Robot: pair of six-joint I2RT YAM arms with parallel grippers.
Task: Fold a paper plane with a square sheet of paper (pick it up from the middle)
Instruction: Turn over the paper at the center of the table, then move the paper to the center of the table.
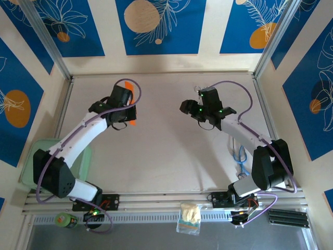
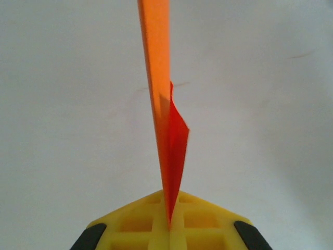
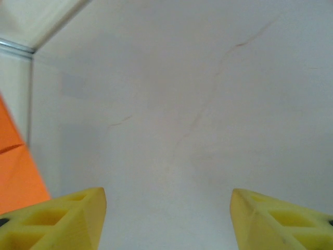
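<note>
Left claw (image 2: 169,229) pinching a folded sheet of thin bright orange paper (image 2: 158,78) edge-on, while the right claw (image 3: 169,219) hangs spread and empty.

From above we see the orange paper sheet at the left claw, over the left part of the pale wooden desk (image 1: 166,156). The right claw is well apart from it, a little right of centre. The left claw's yellow pads are pressed together on the folded edge, and one darker flap bows out to the side. We judge the folding to be nearly done and the step in hand to be holding the folded sheet for a last crease or for setting it down. To do this well, we would keep the pinch firm on the centre crease and bring the right claw in slowly from the side. It should press the loose flap flat rather than push the edge, which would buckle easily.
</note>
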